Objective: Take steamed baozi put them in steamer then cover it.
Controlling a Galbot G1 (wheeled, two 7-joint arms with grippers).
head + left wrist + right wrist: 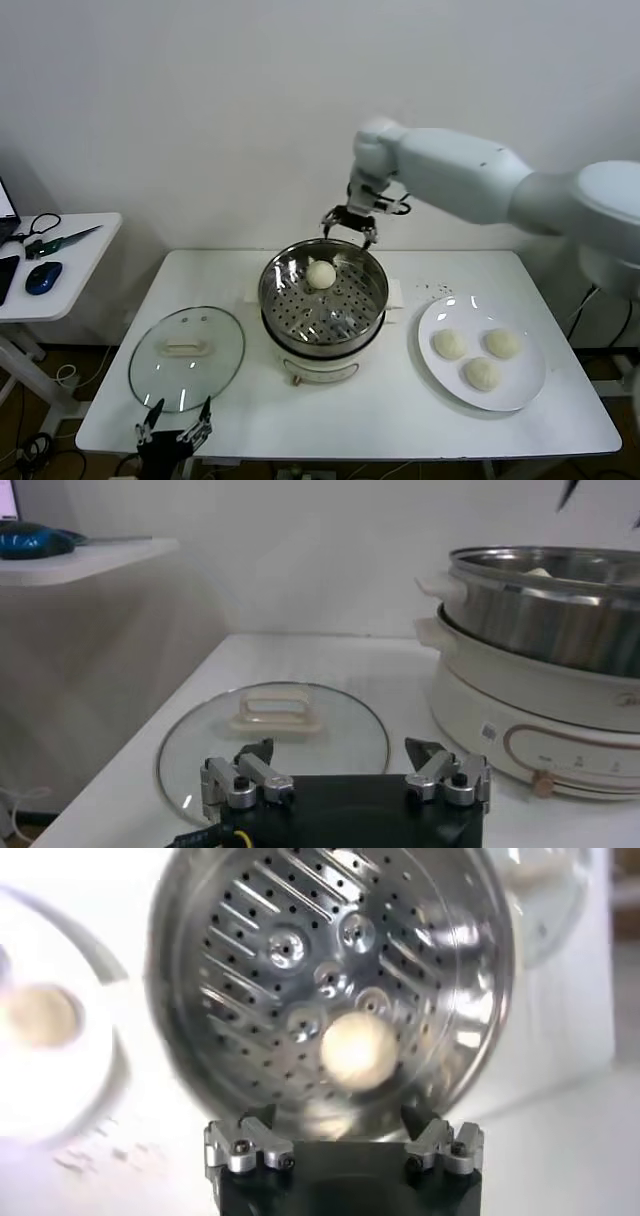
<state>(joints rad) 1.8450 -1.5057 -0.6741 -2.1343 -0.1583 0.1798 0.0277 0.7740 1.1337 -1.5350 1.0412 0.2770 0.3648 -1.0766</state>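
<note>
The steel steamer (323,320) stands mid-table with one baozi (321,274) on the far side of its perforated tray. My right gripper (349,228) hangs open and empty above the steamer's far rim; its wrist view looks down on that baozi (357,1048) in the steamer (250,968). Three more baozi (450,344) (501,343) (482,373) lie on a white plate (520,395) to the right. The glass cover (187,357) lies flat left of the steamer. My left gripper (174,427) is open and empty at the table's front edge, just before the cover (273,735).
A side table (70,265) to the left holds scissors (55,240) and a blue mouse (43,277). The steamer's cream base with its knob (543,782) shows in the left wrist view. The plate with a baozi (38,1016) shows in the right wrist view.
</note>
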